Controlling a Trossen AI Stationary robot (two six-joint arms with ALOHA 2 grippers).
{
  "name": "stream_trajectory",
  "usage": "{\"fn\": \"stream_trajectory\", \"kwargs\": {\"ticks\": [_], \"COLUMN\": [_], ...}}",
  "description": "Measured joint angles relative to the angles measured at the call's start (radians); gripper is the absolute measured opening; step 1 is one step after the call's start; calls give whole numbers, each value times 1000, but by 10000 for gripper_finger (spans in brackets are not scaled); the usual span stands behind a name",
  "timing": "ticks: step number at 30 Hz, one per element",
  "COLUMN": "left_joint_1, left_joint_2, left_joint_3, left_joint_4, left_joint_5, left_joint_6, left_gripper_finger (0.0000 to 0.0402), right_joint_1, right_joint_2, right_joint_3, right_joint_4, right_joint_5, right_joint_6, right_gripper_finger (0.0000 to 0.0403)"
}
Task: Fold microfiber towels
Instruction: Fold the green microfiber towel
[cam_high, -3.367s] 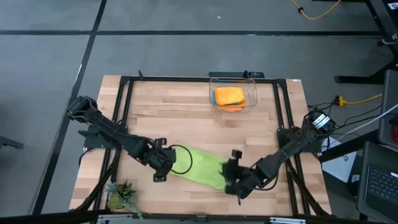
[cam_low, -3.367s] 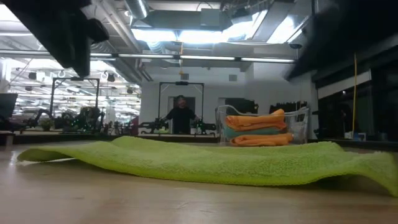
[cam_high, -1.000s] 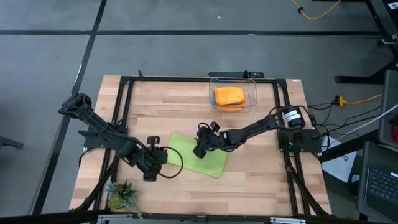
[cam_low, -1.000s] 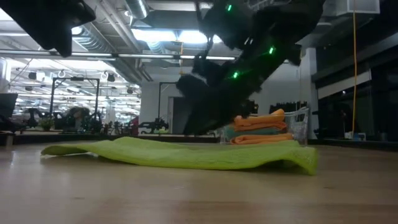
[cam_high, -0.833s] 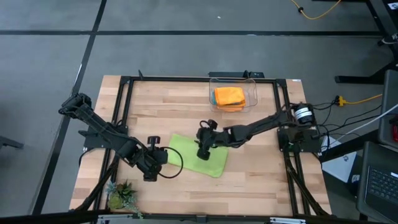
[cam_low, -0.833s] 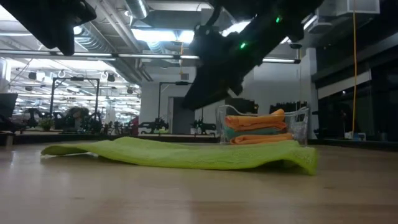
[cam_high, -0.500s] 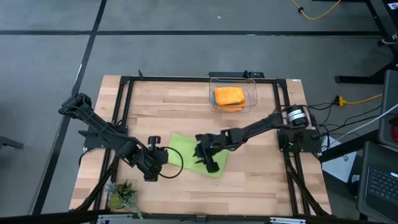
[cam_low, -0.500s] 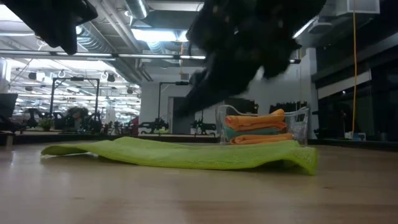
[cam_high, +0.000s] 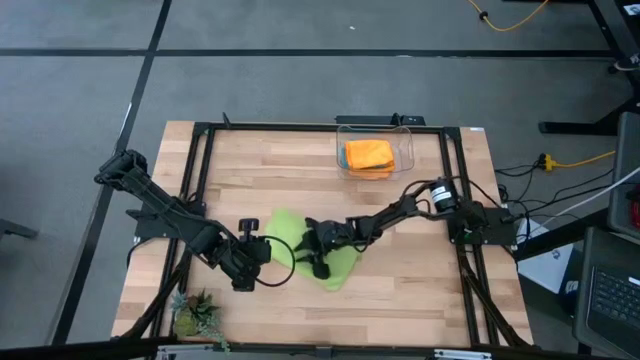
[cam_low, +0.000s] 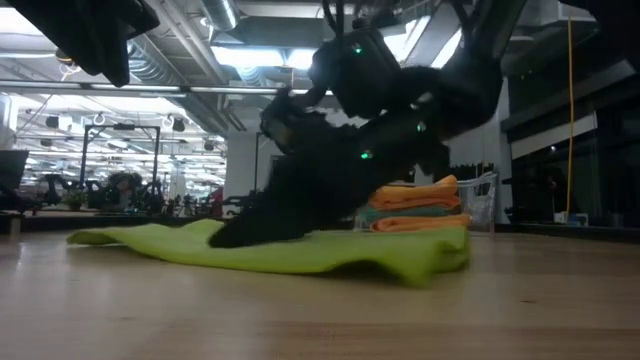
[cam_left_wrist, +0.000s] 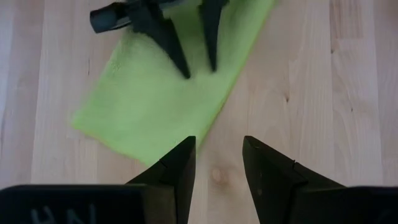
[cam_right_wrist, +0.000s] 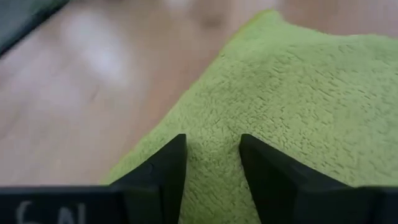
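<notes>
A lime green microfiber towel (cam_high: 338, 266) lies flat on the wooden table, near its middle front. It also shows as the towel (cam_low: 390, 255) in the low view. My right gripper (cam_high: 306, 256) reaches in from the table's right, fingers open, tips down on the towel (cam_right_wrist: 298, 81). My left gripper (cam_high: 260, 254) hangs open above bare wood just left of the towel (cam_left_wrist: 155, 106), touching nothing. More folded towels, orange and turquoise, sit stacked in a clear bin (cam_high: 402, 160) at the far side. My right gripper (cam_left_wrist: 199, 70) rests both open fingertips (cam_right_wrist: 177, 152) on the towel's top face (cam_right_wrist: 214, 124), toward its left part. The fingers slant down from the table's right. Nothing is pinched between them. The towel stays on the table under them.
The clear bin (cam_low: 485, 200) with stacked towels stands at the far side, right of centre. A small green plant (cam_high: 195, 315) sits at the near left corner. A black metal frame (cam_high: 200, 135) runs around the tabletop. Bare wood lies right of the towel.
My right gripper has dropped from above the towel onto it, tipping and rolling as it came down and shifting toward the table's left. The towel's right end has slid a little to the left and now droops in a small fold.
</notes>
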Motion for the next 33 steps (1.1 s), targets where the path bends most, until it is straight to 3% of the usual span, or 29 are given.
{"fn": "stream_trajectory", "kwargs": {"ticks": [2,5,10,12,15,19,24,27,33], "left_joint_1": [0,0,0,0,-2,-2,-2,-6,-15], "left_joint_2": [0,0,0,0,0,0,0,0,0], "left_joint_3": [0,0,0,0,0,0,0,0,0], "left_joint_4": [1,6,5,5,6,13,29,29,85], "left_joint_5": [0,-1,-1,-6,-20,-23,-23,-24,-24], "left_joint_6": [0,-1,-5,-5,-6,-6,-12,-37,-59], "left_gripper_finger": [126,126,126,126,126,126,126,126,126], "right_joint_1": [15,48,114,136,152,151,141,138,144], "right_joint_2": [33,67,84,87,94,77,-39,-167,-438], "right_joint_3": [1,1,29,59,115,190,220,211,209], "right_joint_4": [77,155,138,118,114,128,75,-155,-832], "right_joint_5": [106,358,836,937,958,930,708,654,621], "right_joint_6": [114,274,437,474,452,296,153,107,162], "right_gripper_finger": [158,158,158,158,158,158,158,158,158]}}
